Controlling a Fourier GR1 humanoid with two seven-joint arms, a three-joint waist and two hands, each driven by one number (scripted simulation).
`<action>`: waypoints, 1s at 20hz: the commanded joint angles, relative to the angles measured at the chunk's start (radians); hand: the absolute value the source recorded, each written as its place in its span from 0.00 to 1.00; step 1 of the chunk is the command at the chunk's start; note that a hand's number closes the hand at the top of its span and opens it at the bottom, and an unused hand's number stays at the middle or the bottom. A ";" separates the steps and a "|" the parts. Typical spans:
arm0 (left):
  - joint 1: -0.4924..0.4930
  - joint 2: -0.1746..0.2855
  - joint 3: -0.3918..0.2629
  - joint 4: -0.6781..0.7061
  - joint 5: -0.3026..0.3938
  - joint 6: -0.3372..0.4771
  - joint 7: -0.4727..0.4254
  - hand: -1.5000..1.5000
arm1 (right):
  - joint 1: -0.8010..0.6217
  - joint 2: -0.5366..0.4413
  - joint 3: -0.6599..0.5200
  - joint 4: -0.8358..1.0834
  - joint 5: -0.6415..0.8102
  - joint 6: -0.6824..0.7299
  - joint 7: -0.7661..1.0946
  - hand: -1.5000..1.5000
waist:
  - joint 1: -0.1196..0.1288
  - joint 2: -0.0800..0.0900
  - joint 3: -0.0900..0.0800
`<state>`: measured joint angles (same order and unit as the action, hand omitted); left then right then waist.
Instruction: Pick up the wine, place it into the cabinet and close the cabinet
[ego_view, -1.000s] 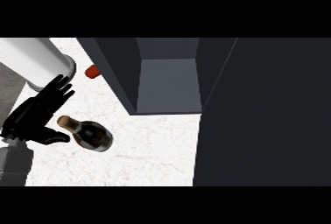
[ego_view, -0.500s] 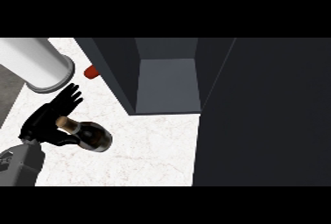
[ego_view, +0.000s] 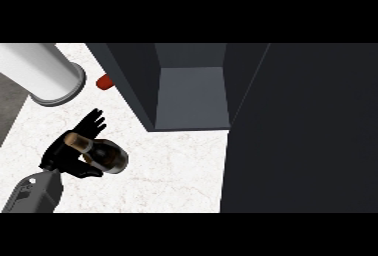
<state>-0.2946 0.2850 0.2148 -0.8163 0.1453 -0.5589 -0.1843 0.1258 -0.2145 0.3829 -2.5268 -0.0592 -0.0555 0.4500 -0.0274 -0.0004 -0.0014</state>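
White marbled table (ego_view: 177, 170) fills the middle of the head view. Wine (ego_view: 109, 157) stands on it at the left, dark body seen from above, brown cork-coloured top (ego_view: 76, 141) leaning toward the view's upper left. It sits out on the table, well short of the cabinet (ego_view: 136, 80) and not inside it.

Left hand (ego_view: 56, 156) is right at the bottle, on its left side, with the grey forearm (ego_view: 33, 192) coming in from the lower left corner. The fingers (ego_view: 93, 121) are released: straight and spread, pointing up past the bottle top, not wrapped round the glass. The thumb (ego_view: 87, 171) lies along the bottle's near side, so the neck sits in the gap between thumb and fingers. Can't tell if the palm actually touches the bottle. Right hand does not show.

The cabinet is dark grey and stands open at top centre, its grey inner floor (ego_view: 190, 95) bare. A large dark panel (ego_view: 303, 130) covers the whole right side of the view; can't tell whether it is the door.

A small red thing (ego_view: 105, 81) sits just beside the cabinet's left wall, partly hidden by it. A white cylinder with a grey rim (ego_view: 40, 70) slants across the upper left corner, apart from the hand.
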 joint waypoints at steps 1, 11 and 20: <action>0.044 -0.001 -0.023 0.037 -0.031 -0.041 -0.078 0.00 | 0.006 -0.019 -0.047 -0.227 -0.082 -0.014 0.135 0.00 | 0.015 0.000 0.000; -0.006 -0.021 0.039 0.183 0.018 -0.037 -0.111 0.00 | 0.032 -0.004 -0.018 -0.245 -0.062 -0.009 0.104 0.00 | 0.007 -0.001 0.000; -0.085 -0.044 0.109 0.296 0.117 -0.080 -0.073 0.00 | 0.050 -0.017 -0.014 -0.238 -0.058 0.003 0.112 0.00 | 0.005 0.000 0.000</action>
<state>-0.3624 0.2218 0.2999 -0.5777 0.2324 -0.5857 -0.2574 0.1172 -0.2113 0.3697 -2.5233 -0.0657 -0.0489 0.4638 -0.0219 -0.0016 -0.0009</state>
